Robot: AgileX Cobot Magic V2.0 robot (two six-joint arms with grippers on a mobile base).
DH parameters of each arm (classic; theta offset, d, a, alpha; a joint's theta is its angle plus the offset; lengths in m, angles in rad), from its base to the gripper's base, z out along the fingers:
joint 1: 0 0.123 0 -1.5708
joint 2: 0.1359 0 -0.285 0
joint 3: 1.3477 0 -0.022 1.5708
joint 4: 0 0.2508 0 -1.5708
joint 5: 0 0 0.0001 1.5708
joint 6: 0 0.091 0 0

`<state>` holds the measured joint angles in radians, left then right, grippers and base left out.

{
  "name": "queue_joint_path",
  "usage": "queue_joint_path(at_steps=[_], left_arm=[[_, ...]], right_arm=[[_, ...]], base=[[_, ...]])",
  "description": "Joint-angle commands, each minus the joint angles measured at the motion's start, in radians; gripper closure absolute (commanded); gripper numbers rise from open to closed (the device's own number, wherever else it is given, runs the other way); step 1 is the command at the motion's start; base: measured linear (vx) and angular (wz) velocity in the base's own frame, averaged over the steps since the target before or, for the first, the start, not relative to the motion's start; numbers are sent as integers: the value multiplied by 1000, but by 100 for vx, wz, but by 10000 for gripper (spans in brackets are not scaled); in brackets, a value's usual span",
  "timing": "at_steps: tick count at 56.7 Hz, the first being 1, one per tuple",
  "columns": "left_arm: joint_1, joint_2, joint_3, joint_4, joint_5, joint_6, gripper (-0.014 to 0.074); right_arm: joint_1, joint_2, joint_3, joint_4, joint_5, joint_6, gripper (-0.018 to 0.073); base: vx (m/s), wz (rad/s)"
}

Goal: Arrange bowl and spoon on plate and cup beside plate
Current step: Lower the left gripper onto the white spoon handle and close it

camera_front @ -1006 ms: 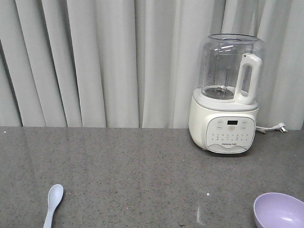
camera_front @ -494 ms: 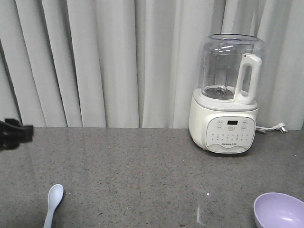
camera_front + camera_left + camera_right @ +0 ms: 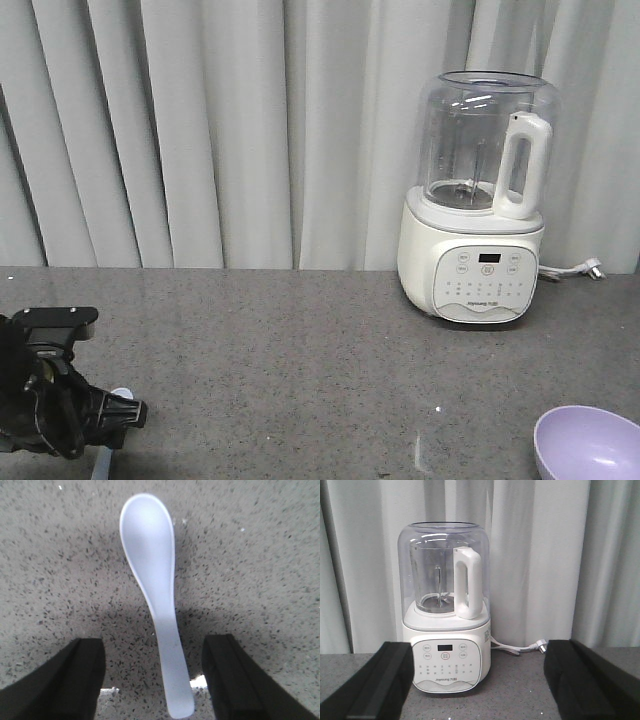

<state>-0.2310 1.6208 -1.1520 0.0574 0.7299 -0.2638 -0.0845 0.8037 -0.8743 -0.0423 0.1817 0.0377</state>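
Left gripper (image 3: 154,672) gapes astride the spoon (image 3: 150,555) — blender (image 3: 445,645) reads "Joyoung".

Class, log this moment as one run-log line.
left gripper: open, straddling spoon handle | spoon: flat on counter | right gripper: open, facing blender | bowl: on counter, ungrasped

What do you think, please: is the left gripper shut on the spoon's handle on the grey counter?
No: the left gripper is open, its fingers either side of the handle of the spoon without touching it, as the left wrist view shows. The spoon does lie on the grey counter.
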Motion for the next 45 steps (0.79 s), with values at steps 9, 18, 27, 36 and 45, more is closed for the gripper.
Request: queue_joint_path(at_steps=[9,18,27,36,45], left_arm=[[-6,22,-33,-57,-43,-10,74],[-13,49,-47,-57,-54,-10,74],[-24,88,-108,-57,-24,-29,74],[-33,135,-138,-49,-5,-36,80],[-34,158,-138,-46,-4,-63,117]], right_arm=[[-1,2,-36,-4,-84,-4,-19],[-1,19,-36,-4,-82,-4,-19],[-1,22,-36,-4,-82,-4,-19],[-1,22,-36,-4,-78,-4,-19],[-1,22,-36,-4,-78,-4,-19]], base=[[0,0],[0,0],[0,0],[0,0],[0,0]])
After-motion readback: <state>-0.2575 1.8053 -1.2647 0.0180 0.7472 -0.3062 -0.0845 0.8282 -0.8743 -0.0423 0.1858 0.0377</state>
